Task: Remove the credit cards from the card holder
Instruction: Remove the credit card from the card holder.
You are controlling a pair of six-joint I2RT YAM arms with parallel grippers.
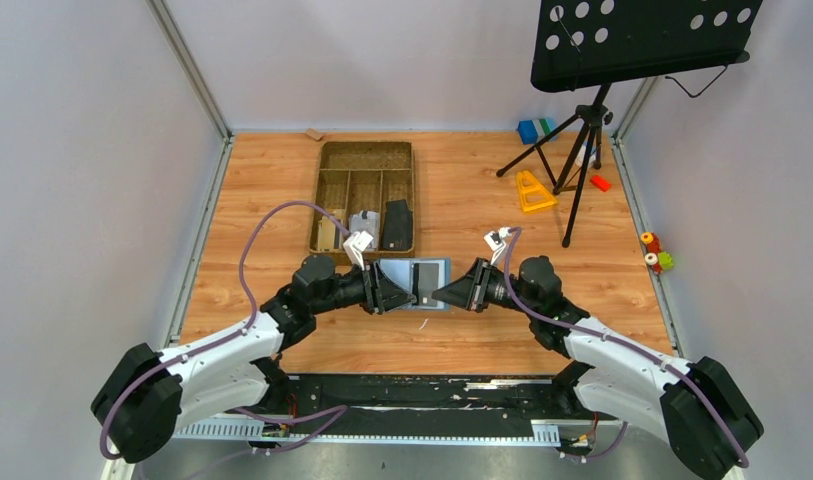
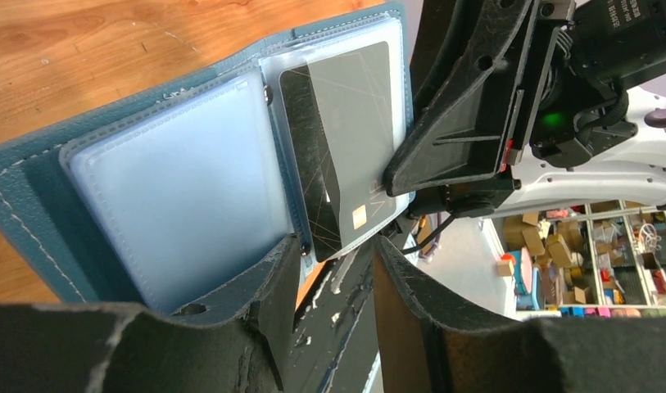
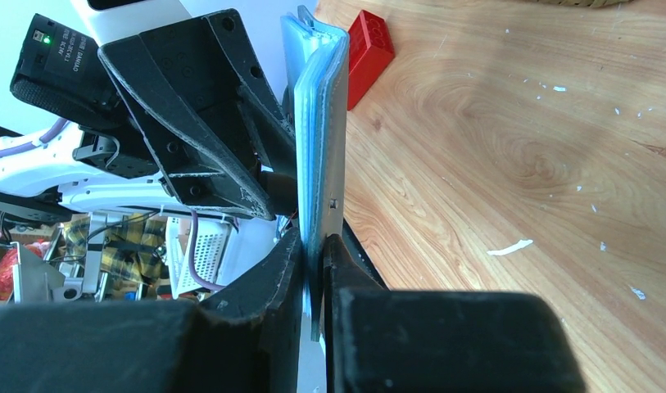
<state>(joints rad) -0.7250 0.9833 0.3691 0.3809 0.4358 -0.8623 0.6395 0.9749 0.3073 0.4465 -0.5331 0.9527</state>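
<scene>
The right gripper (image 3: pixel 313 246) was pinching the edge of the holder (image 3: pixel 323 123), which lay open between both grippers at the centre of the top view. The left gripper (image 2: pixel 333 262) stood spread at the holder's lower edge, gripping nothing. A dark card (image 2: pixel 337 139) with a gold chip sat askew in a clear sleeve. The tray (image 1: pixel 319 195), upper centre, held a tan item (image 1: pixel 328 233), a grey item (image 1: pixel 363 226) and a dark item (image 1: pixel 397 224) in separate compartments. White lettering on the arm was unreadable.

Robotics lab, white-walled wooden table (image 1: pixel 272 190), cluttered parts shelves (image 2: pixel 591 262) beyond
</scene>
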